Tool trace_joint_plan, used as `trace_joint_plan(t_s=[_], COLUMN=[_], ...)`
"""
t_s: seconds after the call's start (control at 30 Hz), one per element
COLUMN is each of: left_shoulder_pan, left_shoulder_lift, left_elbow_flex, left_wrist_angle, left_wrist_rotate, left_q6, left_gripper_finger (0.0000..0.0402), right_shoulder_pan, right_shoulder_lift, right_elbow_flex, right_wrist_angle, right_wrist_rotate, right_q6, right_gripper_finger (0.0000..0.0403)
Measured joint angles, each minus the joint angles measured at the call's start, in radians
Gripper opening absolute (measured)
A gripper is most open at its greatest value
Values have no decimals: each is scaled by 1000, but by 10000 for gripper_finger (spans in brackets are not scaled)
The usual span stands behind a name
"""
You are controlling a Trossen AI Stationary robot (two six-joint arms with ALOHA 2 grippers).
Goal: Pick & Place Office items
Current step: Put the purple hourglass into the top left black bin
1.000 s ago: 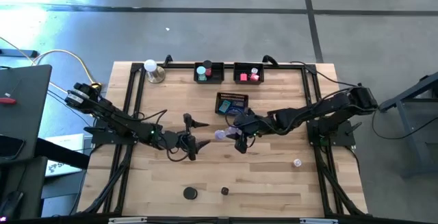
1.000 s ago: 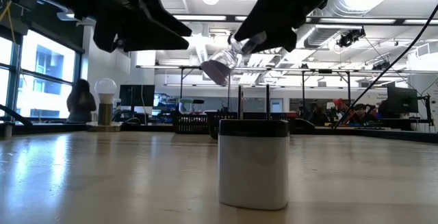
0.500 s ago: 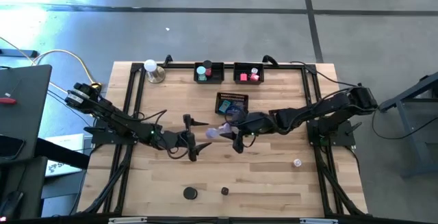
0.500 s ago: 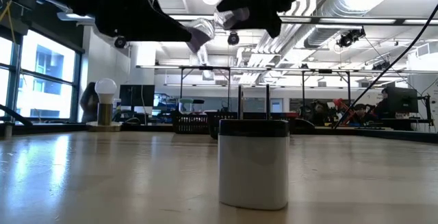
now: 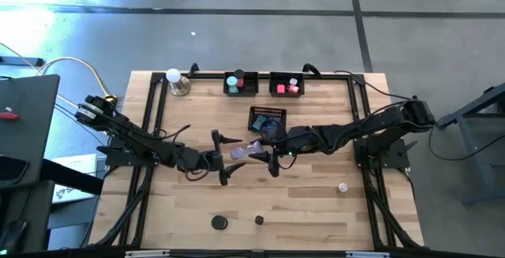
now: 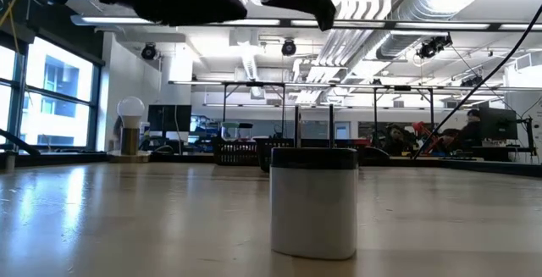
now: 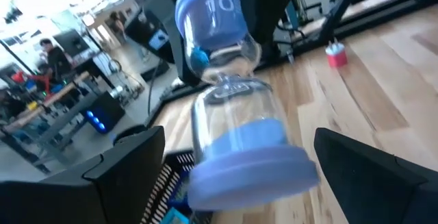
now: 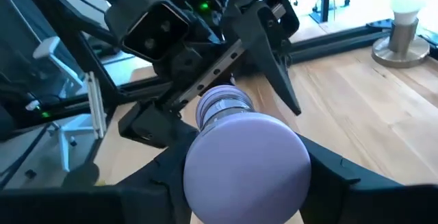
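A lavender-capped sand timer (image 5: 245, 152) with a clear glass body hangs in the air over the table's middle, lying about level. My right gripper (image 5: 265, 154) is shut on its right end. My left gripper (image 5: 228, 157) faces it from the left, open. Its two fingers (image 7: 130, 172) stand either side of the timer's near cap (image 7: 253, 176) with a gap on each side. Other office items lie in the black mesh trays (image 5: 241, 84) at the far edge and loose near the front. My right gripper pinches the timer's end cap (image 8: 246, 159) between its two fingers (image 8: 345, 176), coming about level from the table's right. The timer is lifted clear of the table. It lies along the fingers' line, its free end pointing at my left gripper.
A white ball lamp (image 5: 175, 80) stands at the far left. A third mesh tray (image 5: 268, 118) sits just beyond the grippers. A black disc (image 5: 219, 222), a small dark piece (image 5: 259, 220) and a small pale piece (image 5: 342, 187) lie near the front. A white, dark-topped cylinder (image 6: 313, 201) stands close in the low view.
My right gripper has risen and tipped upward, carrying the timer toward the table's left. The timer has swung from slanting down to about level, and its free end has come between my left gripper's fingers. My left gripper has also tipped upward.
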Motion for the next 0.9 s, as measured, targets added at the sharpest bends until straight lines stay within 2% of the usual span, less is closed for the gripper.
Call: trace_joint_plan(t_s=[0.37, 0.77, 0.9], left_shoulder_pan=[-41, -43, -43], left_shoulder_lift=[0, 0, 0], left_elbow_flex=[0, 0, 0], left_wrist_angle=[141, 147, 154], left_wrist_rotate=[13, 6, 6], left_q6=[158, 211, 219], left_gripper_finger=[367, 367, 351], right_shoulder_pan=[0, 1, 1], right_shoulder_lift=[0, 0, 0], right_elbow_flex=[0, 0, 0], right_wrist_angle=[33, 74, 75], right_wrist_rotate=[-22, -60, -72], right_q6=[-5, -18, -18], right_gripper_finger=[181, 181, 181])
